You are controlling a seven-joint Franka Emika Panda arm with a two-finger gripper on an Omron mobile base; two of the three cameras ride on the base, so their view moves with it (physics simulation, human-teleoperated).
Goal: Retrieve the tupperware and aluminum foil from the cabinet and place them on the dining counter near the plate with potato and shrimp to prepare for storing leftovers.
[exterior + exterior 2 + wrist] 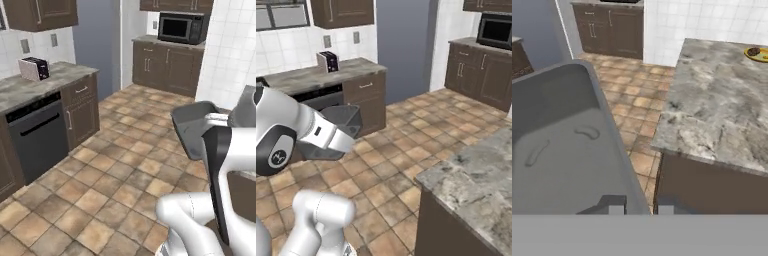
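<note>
The grey tupperware [567, 150] is seen grasped at its rim by the fingers [617, 207] and held in the air above the tiled floor [115, 170]. The marble bench [717, 110] is pictured at three o'clock, with the yellow plate [758, 54] and potato [754, 51] carried at its far end.
</note>
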